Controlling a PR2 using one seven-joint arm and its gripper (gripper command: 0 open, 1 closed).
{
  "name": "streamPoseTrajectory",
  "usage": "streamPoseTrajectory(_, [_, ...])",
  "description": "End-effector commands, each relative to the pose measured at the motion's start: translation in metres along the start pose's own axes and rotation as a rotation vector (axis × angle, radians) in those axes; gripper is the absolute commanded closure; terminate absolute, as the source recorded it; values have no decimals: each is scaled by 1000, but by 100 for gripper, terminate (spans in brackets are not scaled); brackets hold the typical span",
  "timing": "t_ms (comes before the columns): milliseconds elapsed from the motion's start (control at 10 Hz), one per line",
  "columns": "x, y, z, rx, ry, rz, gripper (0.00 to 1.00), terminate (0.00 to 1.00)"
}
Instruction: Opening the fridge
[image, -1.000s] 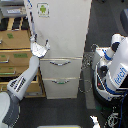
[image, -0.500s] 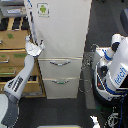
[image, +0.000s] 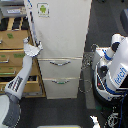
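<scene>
The fridge (image: 62, 35) is tall and cream-white and stands in the middle of the exterior view. A green android sticker (image: 42, 8) sits at the top of its upper door. Two lower drawers with curved silver handles (image: 60, 63) are shut. The upper door is shut. My gripper (image: 34, 48) is at the lower left edge of that door and seems still open around it. The grey arm (image: 20, 82) reaches up from the lower left.
A tan wooden drawer cabinet (image: 12, 50) stands right beside the fridge on the exterior view's left, behind my arm. A white-and-blue robot body (image: 114, 67) with cables stands on the exterior view's right. The floor is dark.
My gripper has moved a little toward the exterior view's left. The upper door's left edge has not come out with it.
</scene>
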Motion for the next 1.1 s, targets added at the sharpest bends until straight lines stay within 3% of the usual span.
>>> streamPoseTrajectory(100, [31, -20, -15, -148, 97, -3, 0, 0])
streamPoseTrajectory(200, [34, -27, -10, -204, 107, -14, 100, 0])
streamPoseTrajectory(300, [44, -25, -6, -267, 93, 2, 100, 0])
streamPoseTrajectory(1100, [30, -27, -4, -243, 85, -34, 100, 0])
